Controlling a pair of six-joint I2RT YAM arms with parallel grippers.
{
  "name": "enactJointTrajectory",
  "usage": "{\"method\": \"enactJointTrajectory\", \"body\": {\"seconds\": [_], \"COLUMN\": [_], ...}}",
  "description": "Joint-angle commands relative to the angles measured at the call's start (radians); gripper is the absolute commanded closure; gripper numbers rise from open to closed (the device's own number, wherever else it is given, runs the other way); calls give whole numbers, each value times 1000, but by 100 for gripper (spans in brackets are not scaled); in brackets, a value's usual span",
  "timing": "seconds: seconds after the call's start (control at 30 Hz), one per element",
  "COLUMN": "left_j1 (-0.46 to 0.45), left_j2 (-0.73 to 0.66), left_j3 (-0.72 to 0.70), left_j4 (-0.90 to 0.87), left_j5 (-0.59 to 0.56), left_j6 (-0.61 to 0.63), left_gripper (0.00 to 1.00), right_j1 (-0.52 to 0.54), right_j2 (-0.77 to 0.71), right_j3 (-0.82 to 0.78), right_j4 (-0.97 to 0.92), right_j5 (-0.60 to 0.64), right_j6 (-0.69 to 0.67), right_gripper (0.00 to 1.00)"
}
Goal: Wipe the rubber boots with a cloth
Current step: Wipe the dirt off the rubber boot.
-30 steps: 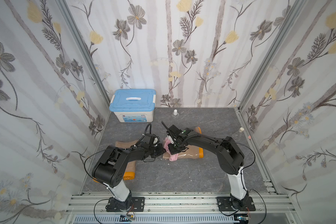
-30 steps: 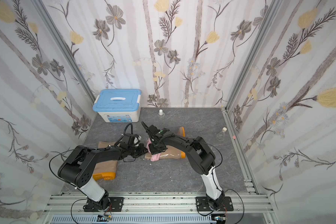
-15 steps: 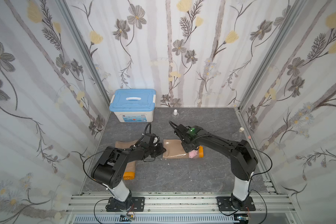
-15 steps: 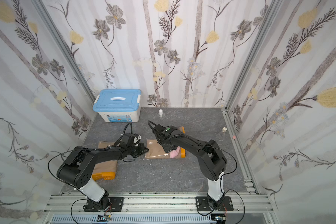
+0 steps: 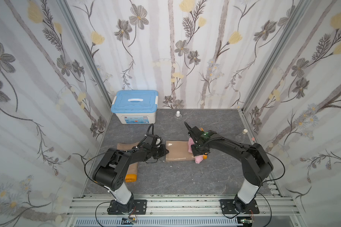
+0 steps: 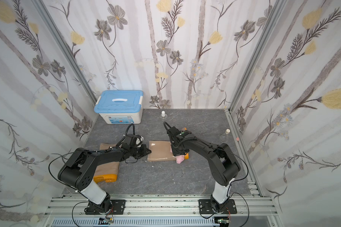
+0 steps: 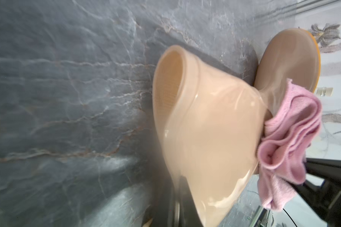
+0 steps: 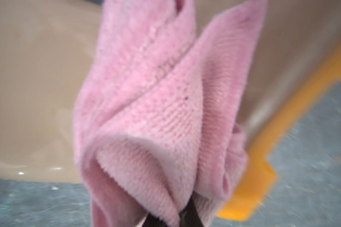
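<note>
One tan rubber boot lies on its side mid-table, its shaft mouth facing the left arm. My left gripper is shut on the rim of that shaft. My right gripper is shut on the pink cloth. It presses the cloth against the boot's ankle near the orange heel. The cloth bunches over the boot's foot end. The other rubber boot lies partly under my left arm, with its orange sole toward the front.
A white box with a blue lid stands at the back left. A small glass flask sits by the back wall and another flask by the right wall. Patterned walls close in three sides.
My right gripper has swept the cloth along the boot from the shaft mouth toward the heel end. The left gripper has kept its hold on the shaft rim.
</note>
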Motion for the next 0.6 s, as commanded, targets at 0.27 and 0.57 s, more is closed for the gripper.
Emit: {"method": "enactJointTrajectory", "body": {"seconds": [0.27,0.57], "left_j1": [3,3], "left_j2": [1,-8], "left_j3": [6,5], "left_j4": [-45,-50], "left_j5": [-31,-34], "left_j6": [16,21], "left_gripper": [100,100], "right_j1": [193,256], "right_j2": [124,221], "right_j3": [224,168], "right_j4": [39,133], "right_j5": [-86,-200], "right_j6": [52,129], "right_gripper": [100,100]}}
